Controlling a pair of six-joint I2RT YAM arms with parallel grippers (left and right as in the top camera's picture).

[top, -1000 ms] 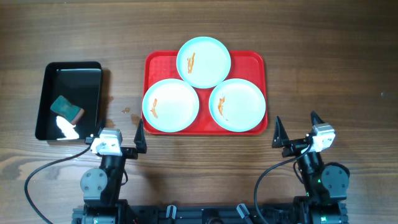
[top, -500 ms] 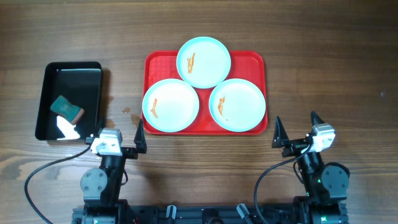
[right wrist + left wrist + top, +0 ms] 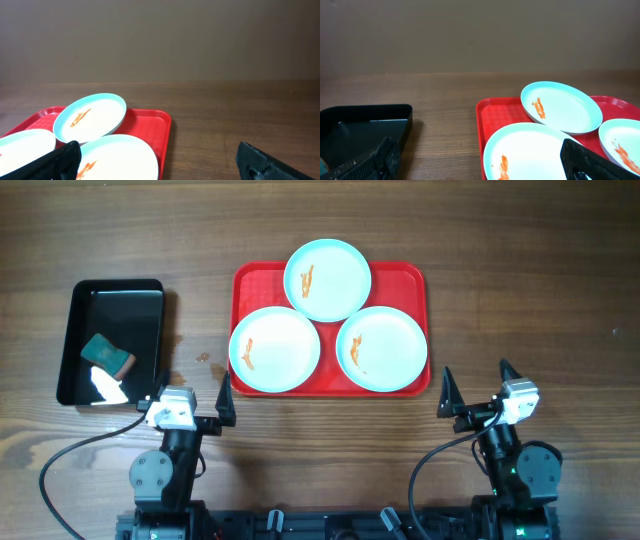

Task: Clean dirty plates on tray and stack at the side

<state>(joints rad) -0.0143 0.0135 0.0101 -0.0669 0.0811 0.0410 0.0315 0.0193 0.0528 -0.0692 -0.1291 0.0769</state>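
The red tray lies at the table's middle with three pale blue plates on it. One plate overhangs the far rim, one is front left, one front right. Each has an orange smear. My left gripper stands open near the tray's front left corner, holding nothing. My right gripper is open and holds nothing, just off the front right corner. In the left wrist view the front left plate lies ahead of the open left gripper. The right wrist view shows the front right plate before the right gripper.
A black rectangular tray sits at the left with a teal sponge in it. A small stain marks the wood between the two trays. Bare wood surrounds the red tray on the right and far sides.
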